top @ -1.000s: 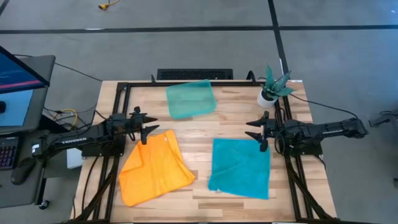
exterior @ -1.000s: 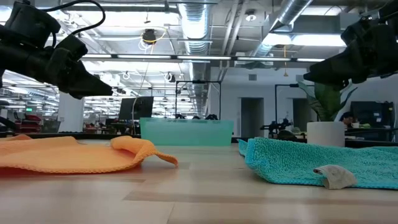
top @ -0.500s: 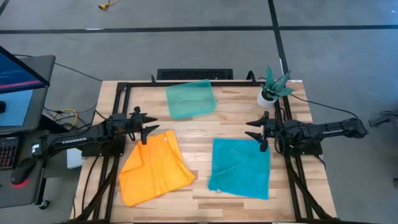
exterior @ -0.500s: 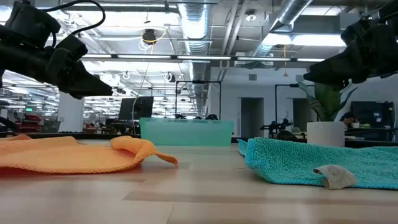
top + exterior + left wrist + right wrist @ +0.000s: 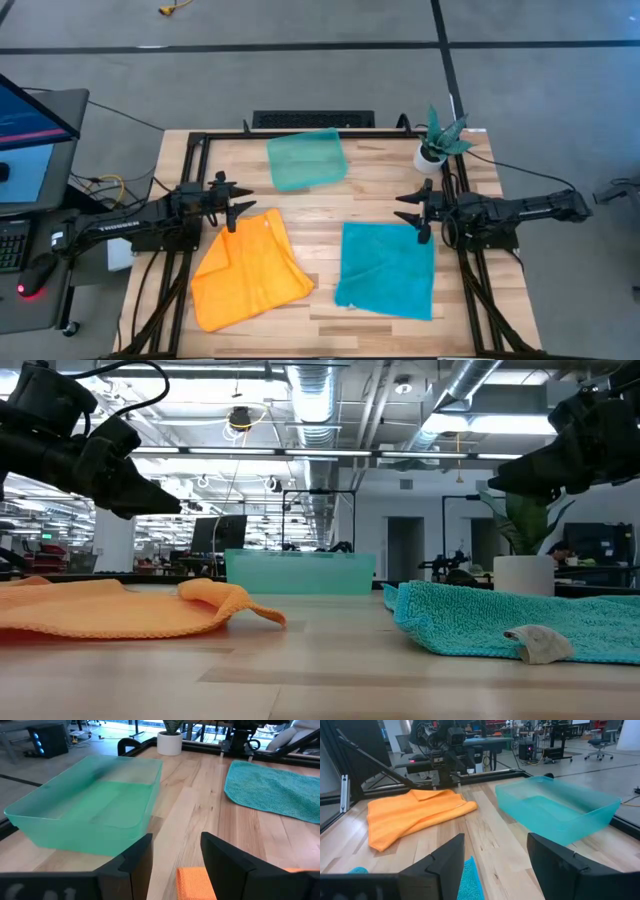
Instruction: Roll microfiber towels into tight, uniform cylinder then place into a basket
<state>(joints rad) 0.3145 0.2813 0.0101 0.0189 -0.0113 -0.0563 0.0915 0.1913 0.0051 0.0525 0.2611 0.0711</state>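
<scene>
Nothing has moved since the earlier frames. Both towels are laid unrolled: the orange towel (image 5: 247,270) near-left, skewed, its long axis running near-left to far-right with one corner folded over; the teal towel (image 5: 387,268) near-right, squarer to the table. The basket (image 5: 306,158) is set far-centre, long axis left to right. The left gripper (image 5: 235,207) and right gripper (image 5: 410,212) are held above the towels' far corners, fingers apart, nothing gripped. Risk is judged: the orange fold, if rolled unflattened, would yield a loose, lopsided cylinder.
</scene>
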